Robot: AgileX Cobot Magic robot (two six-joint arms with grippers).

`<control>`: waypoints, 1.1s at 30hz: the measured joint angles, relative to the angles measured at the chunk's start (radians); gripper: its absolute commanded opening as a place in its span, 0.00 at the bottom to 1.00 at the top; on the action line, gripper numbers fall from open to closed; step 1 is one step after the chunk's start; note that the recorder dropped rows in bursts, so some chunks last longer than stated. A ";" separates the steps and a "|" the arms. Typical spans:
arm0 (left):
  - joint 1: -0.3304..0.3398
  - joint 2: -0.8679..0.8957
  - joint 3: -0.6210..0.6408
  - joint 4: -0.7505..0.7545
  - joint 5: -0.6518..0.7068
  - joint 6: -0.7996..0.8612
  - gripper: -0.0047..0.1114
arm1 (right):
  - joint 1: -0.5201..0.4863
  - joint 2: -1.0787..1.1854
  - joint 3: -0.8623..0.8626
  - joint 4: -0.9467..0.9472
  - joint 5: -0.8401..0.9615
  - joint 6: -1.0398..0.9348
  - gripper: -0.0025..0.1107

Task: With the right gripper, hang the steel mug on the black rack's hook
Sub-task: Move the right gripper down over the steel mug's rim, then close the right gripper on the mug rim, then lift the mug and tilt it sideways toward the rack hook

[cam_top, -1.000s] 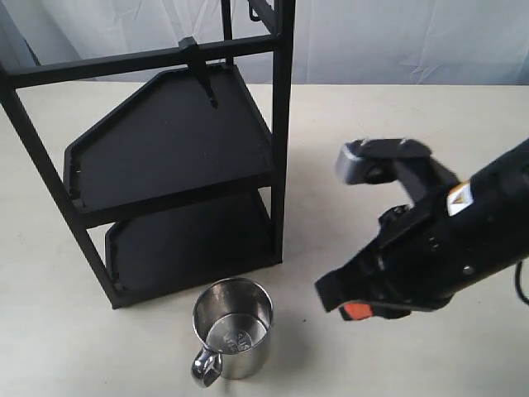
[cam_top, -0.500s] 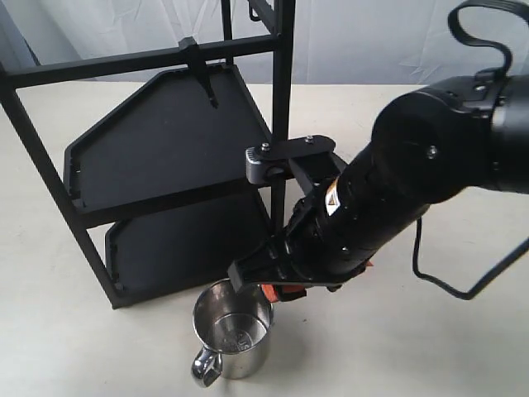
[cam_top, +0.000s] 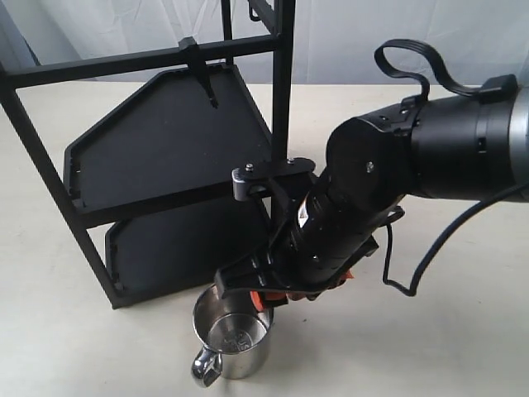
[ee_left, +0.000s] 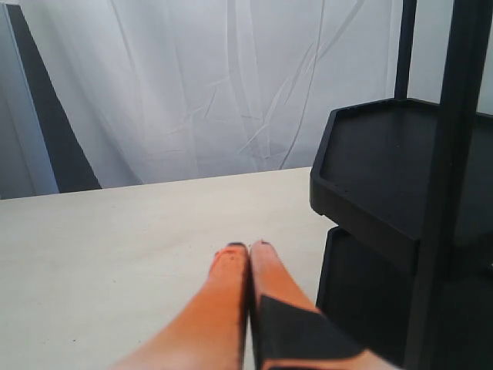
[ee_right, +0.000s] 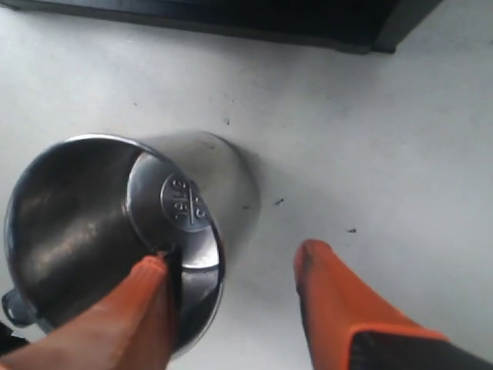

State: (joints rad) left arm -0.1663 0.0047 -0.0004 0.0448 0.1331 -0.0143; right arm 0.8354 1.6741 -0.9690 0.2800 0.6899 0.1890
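Observation:
The steel mug [cam_top: 234, 341] stands upright on the table in front of the black rack [cam_top: 169, 149], its loop handle [cam_top: 203, 367] toward the front. The hook [cam_top: 201, 69] hangs from the rack's upper crossbar, far above the mug. My right gripper [cam_top: 263, 298] is low over the mug's right rim. In the right wrist view the gripper [ee_right: 231, 258] is open: one orange finger [ee_right: 146, 308] is inside the mug [ee_right: 100, 223] and the other finger [ee_right: 331, 301] is outside its wall. My left gripper [ee_left: 246, 247] is shut on nothing beside the rack [ee_left: 385, 169].
The rack's two flat shelves [cam_top: 165, 141] lie just behind the mug, and its right post [cam_top: 281, 124] stands close to my right arm. A thinner curled hook [cam_top: 254, 11] sits at the rack's top. A white curtain [cam_top: 397, 37] backs the table.
My right arm has swung in from the right and come down over the mug, its fingers now astride the mug's right wall. The mug and rack have not moved.

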 measured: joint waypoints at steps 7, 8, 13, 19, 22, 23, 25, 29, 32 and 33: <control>0.000 0.000 0.000 0.000 0.000 0.000 0.05 | 0.000 0.028 0.000 -0.002 -0.032 0.000 0.01; 0.000 0.000 0.000 0.000 0.000 0.000 0.05 | 0.000 0.028 0.000 -0.002 -0.032 -0.002 0.01; 0.000 0.000 0.000 0.000 0.000 0.000 0.05 | 0.000 0.028 -0.007 0.000 0.021 -0.010 0.01; 0.000 0.000 0.000 0.000 0.000 0.000 0.05 | 0.002 -0.031 0.007 0.015 0.104 -0.012 0.01; 0.000 0.000 0.000 0.000 0.000 0.000 0.05 | 0.003 -0.099 0.028 0.015 0.102 -0.012 0.01; 0.000 0.000 0.000 0.000 0.000 0.000 0.05 | 0.003 -0.124 0.036 0.017 0.102 -0.012 0.01; 0.000 0.000 0.000 0.000 0.000 0.000 0.05 | 0.001 -0.173 0.054 0.033 0.100 -0.012 0.01; 0.000 0.000 0.000 0.000 0.000 0.000 0.05 | -0.045 -0.268 0.102 0.175 0.101 -0.018 0.01; 0.000 0.000 0.000 0.000 0.000 0.000 0.05 | -0.087 -0.349 0.150 0.322 0.086 -0.054 0.01; 0.000 0.000 0.000 0.000 0.000 0.000 0.05 | -0.097 -0.380 0.166 0.375 0.077 -0.070 0.01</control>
State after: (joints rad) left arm -0.1663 0.0047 -0.0004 0.0448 0.1331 -0.0143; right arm 0.7383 1.2945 -0.8029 0.6547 0.7669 0.1189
